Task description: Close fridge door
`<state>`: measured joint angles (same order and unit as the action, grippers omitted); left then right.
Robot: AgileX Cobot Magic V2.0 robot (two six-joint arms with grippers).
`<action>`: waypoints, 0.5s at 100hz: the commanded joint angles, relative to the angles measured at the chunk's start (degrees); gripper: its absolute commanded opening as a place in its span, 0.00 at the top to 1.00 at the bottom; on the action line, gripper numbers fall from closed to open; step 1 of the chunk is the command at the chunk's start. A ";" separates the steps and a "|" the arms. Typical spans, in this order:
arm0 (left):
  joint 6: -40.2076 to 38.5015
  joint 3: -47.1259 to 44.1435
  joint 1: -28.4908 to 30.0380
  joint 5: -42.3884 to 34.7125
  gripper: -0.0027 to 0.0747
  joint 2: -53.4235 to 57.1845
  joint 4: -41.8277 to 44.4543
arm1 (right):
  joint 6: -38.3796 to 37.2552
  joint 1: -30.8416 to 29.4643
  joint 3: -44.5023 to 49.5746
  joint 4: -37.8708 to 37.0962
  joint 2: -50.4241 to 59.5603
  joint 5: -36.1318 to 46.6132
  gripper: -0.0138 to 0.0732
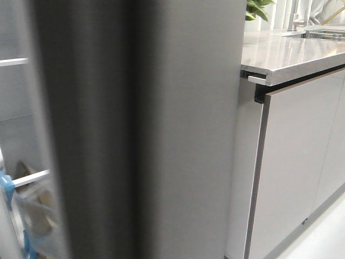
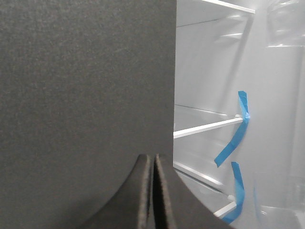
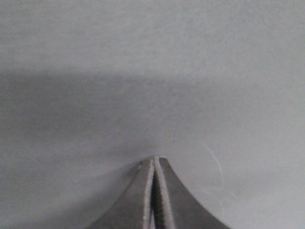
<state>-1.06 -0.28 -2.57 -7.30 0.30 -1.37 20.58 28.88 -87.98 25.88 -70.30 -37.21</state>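
Observation:
The fridge door (image 1: 145,129) is a large flat matte dark grey panel that fills most of the front view, close to the camera and blurred. To its left the fridge's white inside with shelves (image 1: 21,178) shows, so the door stands ajar. My left gripper (image 2: 153,160) is shut and empty, its tips against the door panel (image 2: 81,95) near the door's free edge. My right gripper (image 3: 156,161) is shut and empty, its tips touching the door's grey surface (image 3: 152,71). Neither arm shows in the front view.
A pale-grey cabinet door (image 1: 291,167) under a light stone countertop (image 1: 291,54) stands right of the fridge. White shelves (image 2: 209,126) with blue tape strips (image 2: 233,143) show inside the fridge. A plant (image 1: 257,8) stands at the back.

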 commanded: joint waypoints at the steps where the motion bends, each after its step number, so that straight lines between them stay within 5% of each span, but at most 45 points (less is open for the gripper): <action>1: -0.29 -2.01 -0.29 -4.16 0.99 1.17 -0.35 | 1.08 2.03 -4.84 2.14 -3.07 4.18 0.89; 50: -0.29 -2.01 -0.29 -4.16 0.99 1.17 -0.35 | 1.36 4.68 -18.91 2.14 -23.60 7.06 0.89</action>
<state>-1.06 -0.28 -2.57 -7.30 0.30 -1.37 21.25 33.51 -104.08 26.84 -91.48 -37.43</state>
